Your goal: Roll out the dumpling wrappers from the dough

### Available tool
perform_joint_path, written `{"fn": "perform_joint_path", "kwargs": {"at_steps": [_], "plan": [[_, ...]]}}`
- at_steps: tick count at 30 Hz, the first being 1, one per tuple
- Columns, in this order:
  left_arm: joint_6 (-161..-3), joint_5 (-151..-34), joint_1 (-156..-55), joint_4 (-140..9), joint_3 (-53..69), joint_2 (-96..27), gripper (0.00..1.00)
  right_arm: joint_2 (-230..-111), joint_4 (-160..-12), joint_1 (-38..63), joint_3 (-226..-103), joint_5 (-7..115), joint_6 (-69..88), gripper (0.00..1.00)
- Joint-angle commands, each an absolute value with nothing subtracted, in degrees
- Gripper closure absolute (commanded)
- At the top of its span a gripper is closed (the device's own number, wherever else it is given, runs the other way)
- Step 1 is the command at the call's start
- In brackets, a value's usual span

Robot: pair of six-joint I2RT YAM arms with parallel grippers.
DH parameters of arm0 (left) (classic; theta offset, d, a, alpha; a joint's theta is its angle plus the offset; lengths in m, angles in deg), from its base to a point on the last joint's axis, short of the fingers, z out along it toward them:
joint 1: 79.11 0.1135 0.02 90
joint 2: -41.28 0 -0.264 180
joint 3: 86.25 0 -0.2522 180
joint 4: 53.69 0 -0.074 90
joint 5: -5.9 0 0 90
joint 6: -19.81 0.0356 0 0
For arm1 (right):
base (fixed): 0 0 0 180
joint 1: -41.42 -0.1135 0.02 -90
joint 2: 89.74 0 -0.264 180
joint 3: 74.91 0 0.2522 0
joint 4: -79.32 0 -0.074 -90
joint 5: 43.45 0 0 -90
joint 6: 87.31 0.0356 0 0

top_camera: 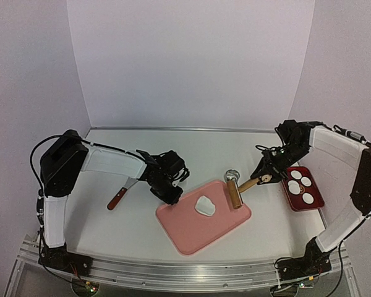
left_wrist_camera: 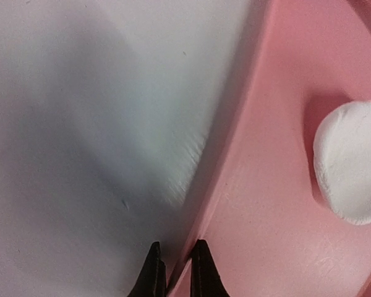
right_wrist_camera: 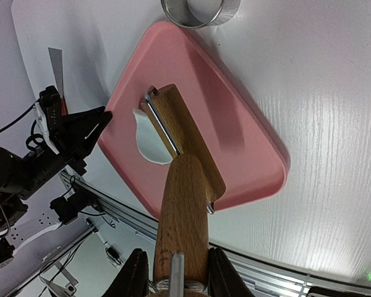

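The dough [top_camera: 205, 206] is a thick rounded white lump on the pink board [top_camera: 191, 232], and it shows large in the left wrist view [left_wrist_camera: 352, 161]. My left gripper [top_camera: 170, 189] sits at the board's left edge, its jaws [left_wrist_camera: 176, 263] pinched on the board's rim [left_wrist_camera: 235, 154]. My right gripper [top_camera: 264, 179] is shut on the wooden handle of the rolling pin [right_wrist_camera: 182, 216]. The pin's roller [top_camera: 235, 193] is held above the board's right part, just right of the dough [right_wrist_camera: 149, 141]. Several round white dumpling wrappers [top_camera: 295, 175] lie in a red tray [top_camera: 316, 185] at the right.
A metal ring cutter [top_camera: 232, 175] stands on the table just behind the board, also at the top of the right wrist view [right_wrist_camera: 201, 13]. A scraper with a wooden handle [top_camera: 117, 198] lies left of my left gripper. The table's front rail runs along the near edge.
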State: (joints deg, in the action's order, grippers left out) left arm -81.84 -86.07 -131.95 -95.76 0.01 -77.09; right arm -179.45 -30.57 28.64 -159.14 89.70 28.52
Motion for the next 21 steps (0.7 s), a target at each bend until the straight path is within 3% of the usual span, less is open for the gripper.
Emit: {"fn": "perform_joint_path", "kwargs": {"at_steps": [1,6,9,15,21], "plan": [[-90.89,-82.76,-135.4,-99.9,5.4,-74.78,0.97,-180.4,-32.34,26.46,-161.82,95.54,28.64,1.0],[-100.37,-83.78,-136.77,-100.34,7.92,-73.46,0.99,-183.85,-32.68,22.41,-163.26,100.13,28.3,1.0],[-103.21,-86.2,-136.77,-98.58,8.36,-72.38,0.87,-185.52,-32.69,20.6,-164.03,100.33,28.62,1.0],[-102.26,-85.76,-136.68,-99.39,3.68,-74.11,0.76,-188.86,-32.67,20.08,-164.9,100.68,30.56,1.0],[-100.12,-85.13,-136.23,-99.89,1.43,-76.36,0.78,-190.99,-32.7,19.68,-166.2,99.47,31.03,1.0]]}}
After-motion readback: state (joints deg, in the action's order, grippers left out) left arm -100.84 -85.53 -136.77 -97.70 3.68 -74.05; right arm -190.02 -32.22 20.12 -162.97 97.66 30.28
